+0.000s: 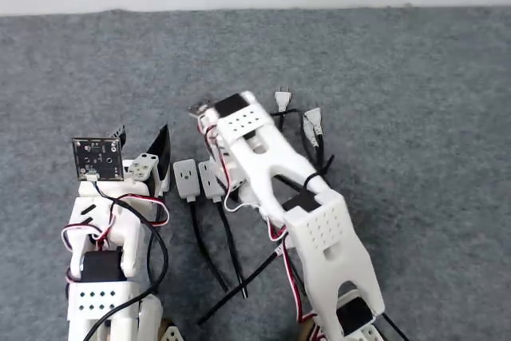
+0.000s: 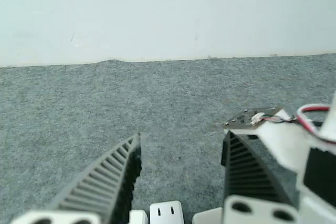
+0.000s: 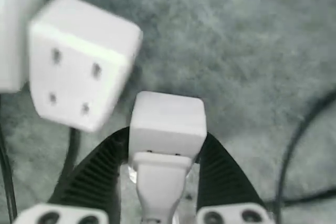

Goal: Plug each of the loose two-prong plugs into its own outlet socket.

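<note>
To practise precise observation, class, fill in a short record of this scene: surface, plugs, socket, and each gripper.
surface: grey carpet
plugs: one plug and a second plug, both loose on the carpet
socket: white socket, face up, between the arms
left gripper: open, empty
right gripper: shut on a white corded block beside the socket

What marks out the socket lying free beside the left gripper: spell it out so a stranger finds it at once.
On the grey carpet, between the left arm and the right arm, two white sockets lie side by side. Take the left socket, next to the left gripper's open fingers. It lies free, slotted face showing; the right socket is clamped in the right gripper.
</note>
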Controlling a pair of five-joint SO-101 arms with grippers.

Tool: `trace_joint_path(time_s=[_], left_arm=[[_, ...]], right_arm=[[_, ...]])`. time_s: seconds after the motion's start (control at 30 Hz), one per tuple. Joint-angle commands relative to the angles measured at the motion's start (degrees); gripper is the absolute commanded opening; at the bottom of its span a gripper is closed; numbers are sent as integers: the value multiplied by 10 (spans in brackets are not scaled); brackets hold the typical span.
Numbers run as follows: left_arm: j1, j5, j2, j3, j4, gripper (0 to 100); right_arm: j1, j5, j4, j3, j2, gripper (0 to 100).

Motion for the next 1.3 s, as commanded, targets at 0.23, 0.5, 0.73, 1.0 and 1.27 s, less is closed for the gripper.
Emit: trace_joint_path(time_s=[0.23, 0.5, 0.73, 1.0, 1.27], left_arm=[[-3, 4, -8, -16, -16, 246], [-3, 4, -7, -15, -16, 246], [-3, 4, -7, -15, -16, 246], [-3, 4, -7, -3, -29, 246], [-2, 4, -7, 0, -35, 246]], right_arm=[[32, 90, 86, 0, -302, 9], [175, 149, 82, 23, -505, 9], [420, 207, -46, 49, -516, 9], [575, 206, -437, 123, -357, 9], [609, 208, -802, 121, -147, 9]])
